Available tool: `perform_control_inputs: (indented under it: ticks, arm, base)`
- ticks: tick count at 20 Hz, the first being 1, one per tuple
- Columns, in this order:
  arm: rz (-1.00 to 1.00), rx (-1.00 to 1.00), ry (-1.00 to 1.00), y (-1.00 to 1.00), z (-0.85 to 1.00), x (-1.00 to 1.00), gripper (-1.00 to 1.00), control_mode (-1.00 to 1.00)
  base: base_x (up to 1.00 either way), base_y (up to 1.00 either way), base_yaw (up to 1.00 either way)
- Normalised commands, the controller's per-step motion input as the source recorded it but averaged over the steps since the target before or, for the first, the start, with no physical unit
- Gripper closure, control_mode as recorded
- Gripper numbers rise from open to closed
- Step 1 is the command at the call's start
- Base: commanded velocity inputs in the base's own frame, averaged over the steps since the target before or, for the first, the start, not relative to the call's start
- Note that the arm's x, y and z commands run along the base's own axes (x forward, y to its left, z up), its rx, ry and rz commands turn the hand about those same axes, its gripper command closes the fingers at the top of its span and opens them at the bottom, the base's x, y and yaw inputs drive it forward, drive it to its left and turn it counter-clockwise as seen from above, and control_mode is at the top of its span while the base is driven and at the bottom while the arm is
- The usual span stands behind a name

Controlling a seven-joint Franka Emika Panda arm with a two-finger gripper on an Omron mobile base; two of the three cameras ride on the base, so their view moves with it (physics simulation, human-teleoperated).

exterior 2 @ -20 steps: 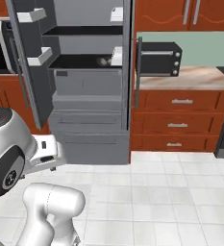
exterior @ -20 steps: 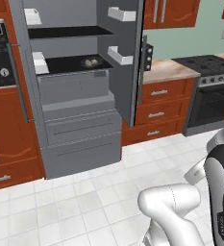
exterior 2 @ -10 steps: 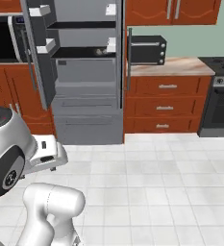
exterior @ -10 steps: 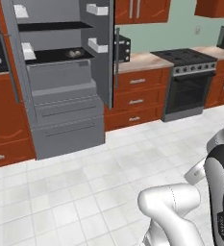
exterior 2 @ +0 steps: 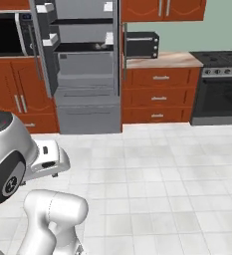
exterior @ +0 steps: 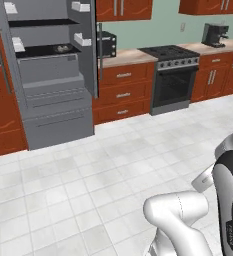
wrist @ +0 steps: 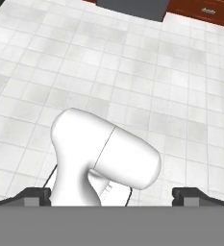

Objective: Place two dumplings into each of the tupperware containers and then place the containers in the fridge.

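The fridge (exterior: 53, 100) stands open at the far left of the left base view, both doors swung wide, and sits left of centre in the right base view (exterior 2: 87, 99). On its dark middle shelf rests a grey tupperware container (exterior: 63, 48) (exterior 2: 98, 46); dumplings inside it are too small to make out. In the hand view my gripper (wrist: 112, 196) points down at the white tiled floor, far from the fridge. Its fingertips (wrist: 36, 195) stand wide apart, open, with nothing held.
A black stove (exterior: 173, 75) (exterior 2: 219, 84) stands right of the fridge, past red-brown drawers. A black toaster oven (exterior: 106, 44) (exterior 2: 142, 44) sits on the counter (exterior 2: 162, 61). A microwave (exterior 2: 8, 35) is left of the fridge. A coffee machine (exterior: 214, 35) sits far right.
The whole picture has shifted: the base has moved back and turned right, so the fridge looks smaller and further left and the stove has moved left in view. The gripper stays open.
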Motion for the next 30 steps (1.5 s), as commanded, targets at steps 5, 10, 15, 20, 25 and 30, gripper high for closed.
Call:
perform_control_inputs:
  ticks: [5,10,15,20,25,30]
  arm:
    - [0.0,0.0,0.0,0.0,0.0,0.0,-1.0,1.0]
    - [0.0,0.0,0.0,0.0,0.0,0.0,-1.0,1.0]
    - [0.0,0.0,0.0,0.0,0.0,0.0,-1.0,1.0]
    - [0.0,0.0,0.0,0.0,0.0,0.0,-1.0,1.0]
    - [0.0,0.0,0.0,0.0,0.0,0.0,-1.0,1.0]
    - [0.0,0.0,0.0,0.0,0.0,0.0,-1.0,1.0]
  base:
    - [-1.0,0.0,-0.07]
    - [-1.0,0.0,-0.07]
    - [-1.0,0.0,-0.07]
    - [-1.0,-0.14,-0.05]
    - [-1.0,-0.33,-0.05]
    - [-1.0,-0.45,-0.03]
